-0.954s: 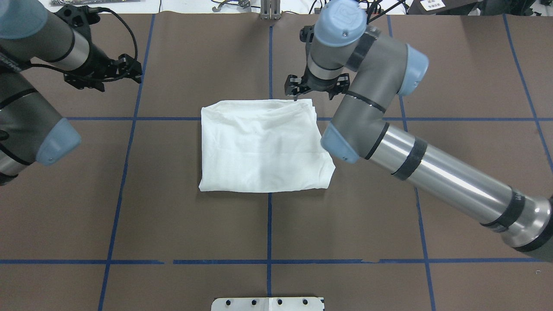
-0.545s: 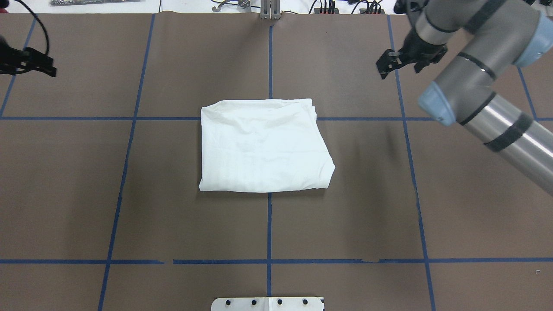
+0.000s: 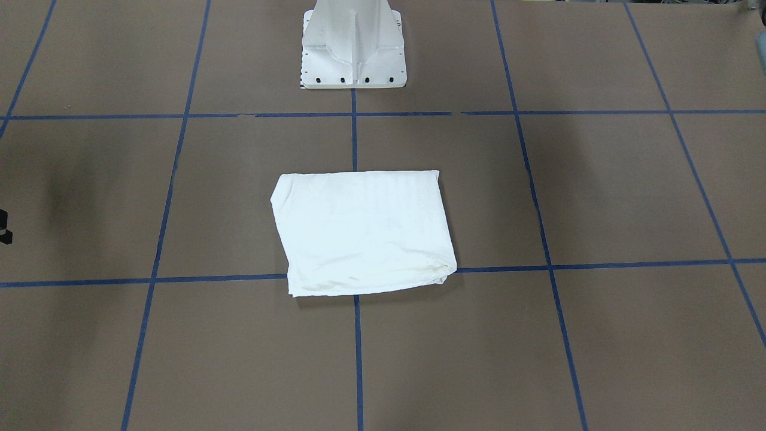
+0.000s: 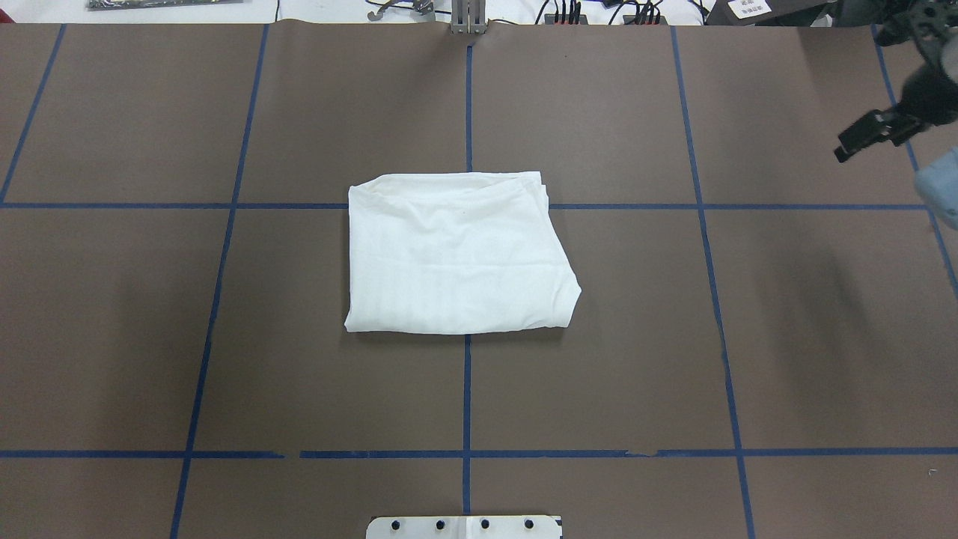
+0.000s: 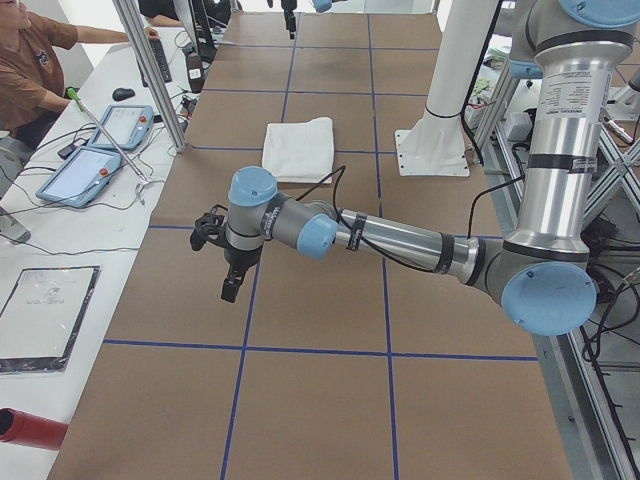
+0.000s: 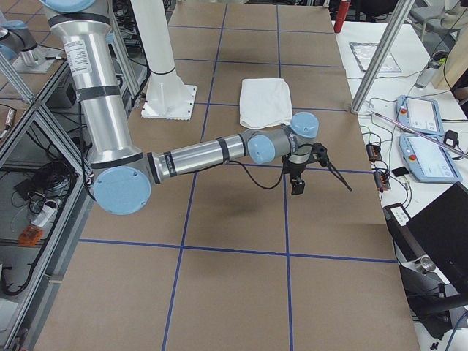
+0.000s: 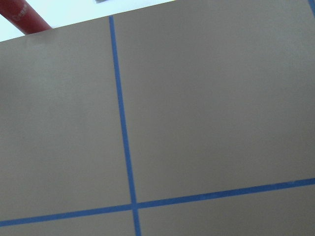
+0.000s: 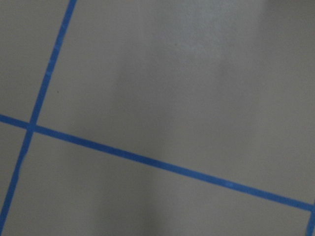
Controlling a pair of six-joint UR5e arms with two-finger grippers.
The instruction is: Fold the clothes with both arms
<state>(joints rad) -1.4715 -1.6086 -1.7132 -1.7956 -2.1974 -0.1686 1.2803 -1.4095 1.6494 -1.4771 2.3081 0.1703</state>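
1. Table (image 4: 599, 374): brown cover, ruled into squares by blue tape (image 4: 466, 389).
2. Your bench (image 5: 55, 235): white, running along the table's side; two tablets (image 5: 80, 172) and loose cables lie on it.
3. Post (image 5: 150, 70): bare metal, slanting up at your bench's edge.
4. Light: even, with soft shadows on the cover.

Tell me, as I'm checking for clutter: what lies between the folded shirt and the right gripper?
Overhead view: only bare table and blue tape lines separate the shirt and the right gripper.
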